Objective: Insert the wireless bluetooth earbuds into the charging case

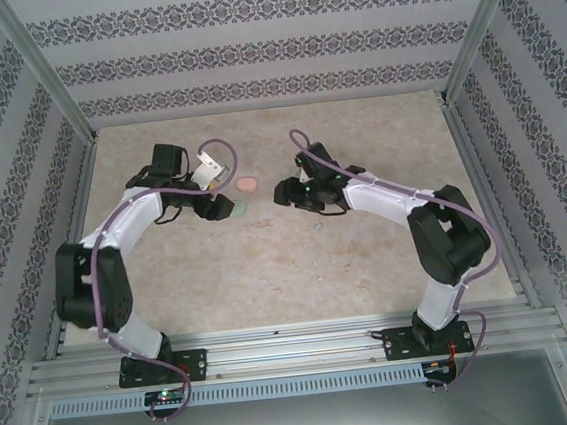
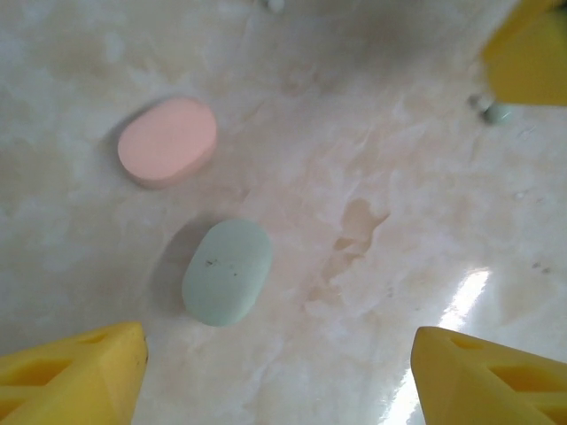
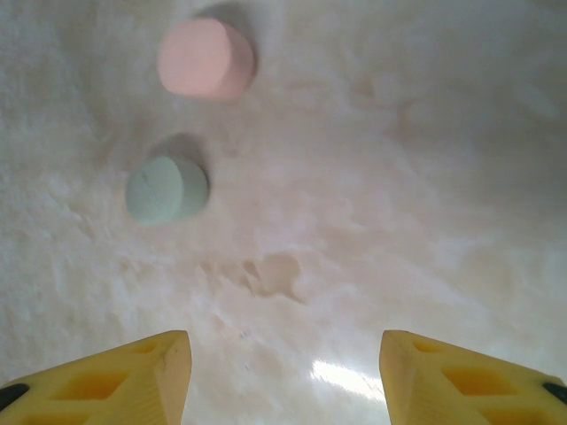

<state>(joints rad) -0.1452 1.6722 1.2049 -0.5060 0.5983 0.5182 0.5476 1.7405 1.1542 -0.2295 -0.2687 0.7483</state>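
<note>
The left gripper [image 2: 279, 359] is hovering over the marbled tabletop [image 2: 381, 221]. Its yellow fingers [image 2: 71, 376] are standing wide apart at the bottom corners of the left wrist view, with nothing between them. Ahead of the jaws, left of centre, the pale green charging case [image 2: 228, 272] is lying flat. The pink charging case [image 2: 167, 140] is lying just beyond it toward the upper left, near it but not touching.

At the upper right of that view a pale green earbud [image 2: 496, 112] is sitting on the bare table, well apart from both cases and just below a yellow finger of the right gripper [image 3: 285, 354].

From the right wrist, the right gripper's jaws are also standing wide, holding nothing. The pink case is showing at the upper left and the green one below it.

From above, the two grippers are facing each other across the middle of the table with both cases lying between them, closer to the left one. A small pale speck, seemingly the same earbud, is resting just below the right gripper.
</note>
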